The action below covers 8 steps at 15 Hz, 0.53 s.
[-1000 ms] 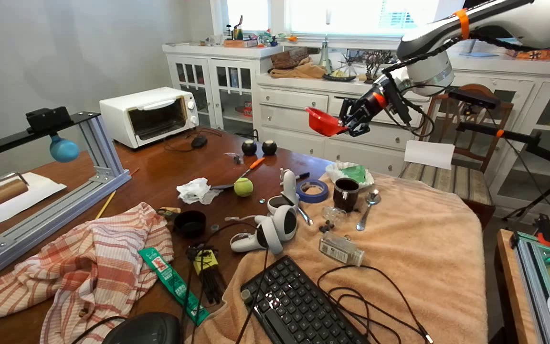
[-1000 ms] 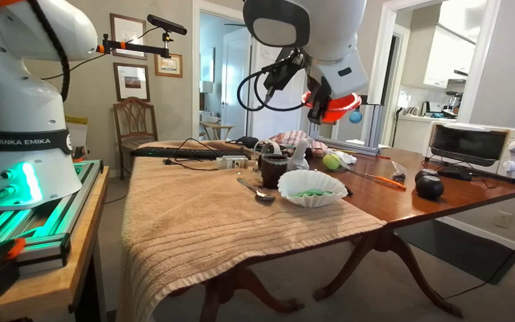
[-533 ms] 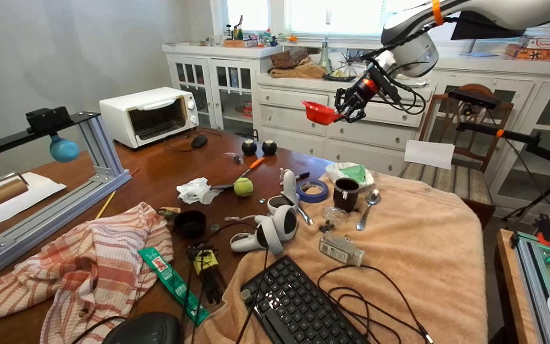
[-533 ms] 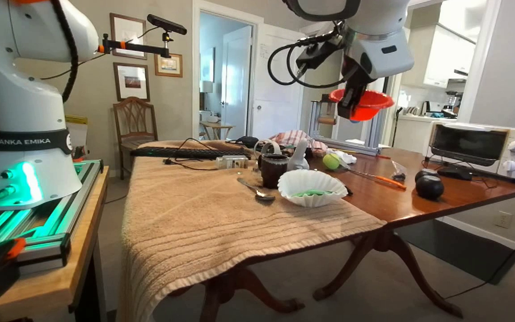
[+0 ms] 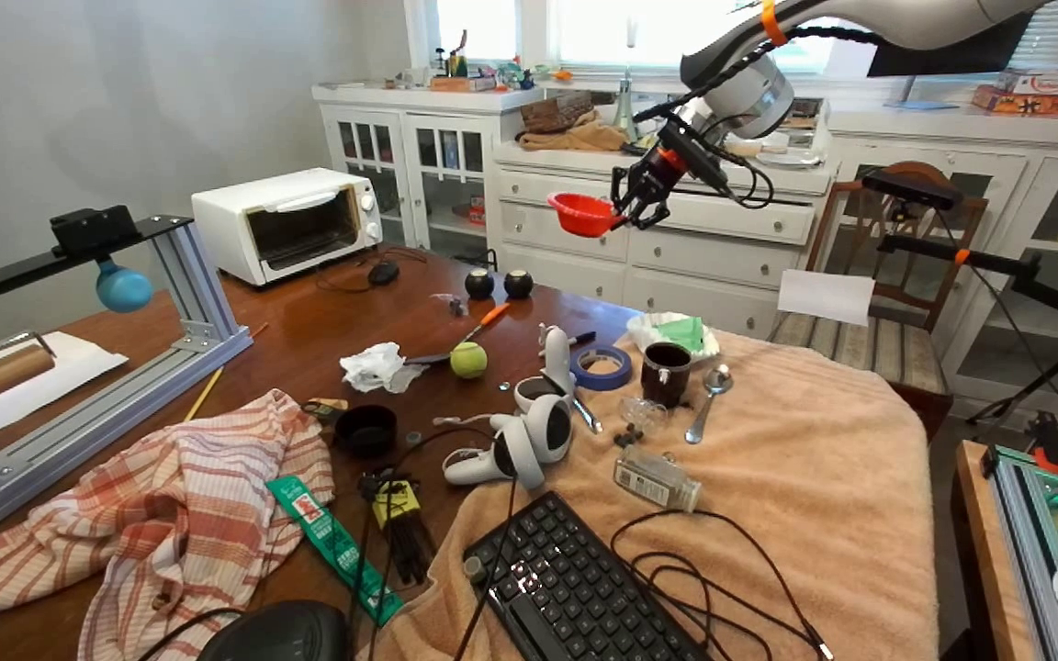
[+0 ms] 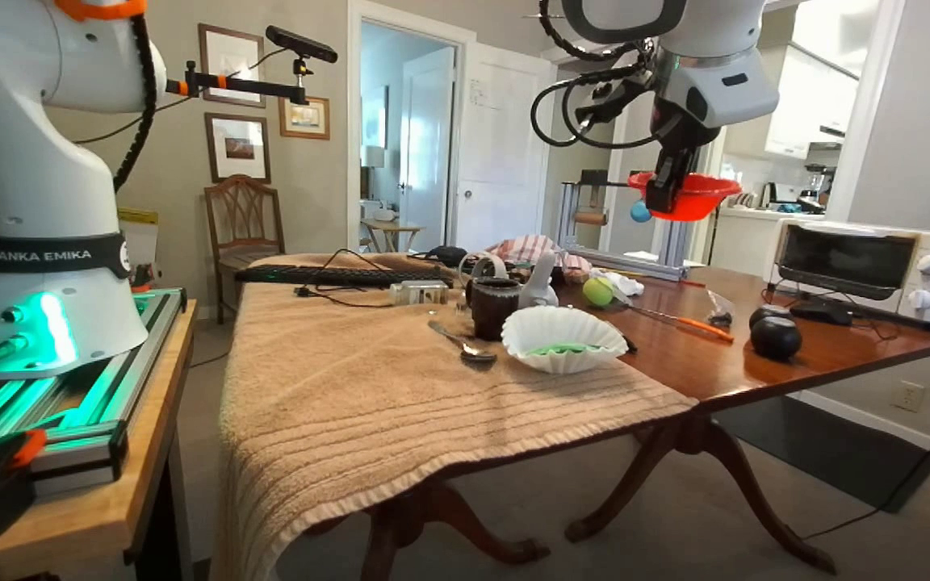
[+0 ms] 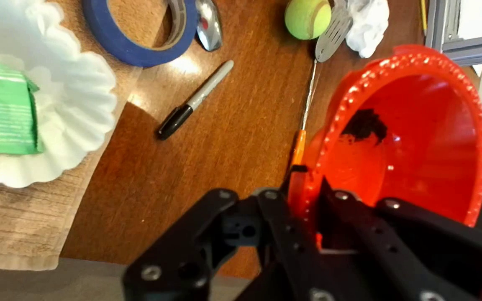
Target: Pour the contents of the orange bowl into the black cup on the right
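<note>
The claw (image 7: 311, 179) pinches the rim of the orange bowl (image 5: 581, 217), which hangs roughly level, higher than the desk (image 5: 336, 321). Carry it flat so the dark contents (image 7: 364, 125) stay in, then lower its lip over the desk's black cup (image 5: 518, 284) (likely the right-hand one in an exterior view) before tipping slowly.

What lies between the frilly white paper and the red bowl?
In the wrist view, going from the white paper: the towel's edge, a marker, then a spatula's orange handle, all on the table. The red bowl itself is aloft in the gripper.
</note>
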### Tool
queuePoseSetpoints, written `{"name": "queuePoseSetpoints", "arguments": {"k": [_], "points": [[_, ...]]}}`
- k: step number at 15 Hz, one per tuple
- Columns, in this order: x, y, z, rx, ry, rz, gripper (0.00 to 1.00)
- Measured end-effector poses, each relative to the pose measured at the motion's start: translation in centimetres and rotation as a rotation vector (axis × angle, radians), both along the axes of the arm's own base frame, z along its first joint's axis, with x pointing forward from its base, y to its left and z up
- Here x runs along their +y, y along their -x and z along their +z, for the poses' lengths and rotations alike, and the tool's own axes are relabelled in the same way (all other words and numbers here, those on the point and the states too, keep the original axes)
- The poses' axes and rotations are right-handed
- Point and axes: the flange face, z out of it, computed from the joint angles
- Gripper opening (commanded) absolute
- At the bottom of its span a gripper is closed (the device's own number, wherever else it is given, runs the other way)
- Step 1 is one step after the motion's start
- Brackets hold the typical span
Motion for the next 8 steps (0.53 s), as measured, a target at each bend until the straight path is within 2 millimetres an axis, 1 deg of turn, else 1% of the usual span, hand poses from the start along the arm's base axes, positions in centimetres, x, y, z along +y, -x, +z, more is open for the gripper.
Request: {"name": "queuePoseSetpoints", "arguments": {"k": [2,4,6,7,8], "points": [[1.1,-1.1,-0.7,0.022,-0.011,0.013,0.02],[1.3,-1.7,-1.7,0.045,-0.013,0.011,0.02],[0.8,-2.1,-3.1,0.065,-0.01,-0.004,0.02],[0.3,-2.4,-3.8,0.074,-0.005,-0.017,0.06],[-0.1,-2.6,-4.5,0.077,-0.004,-0.033,0.06]]}}
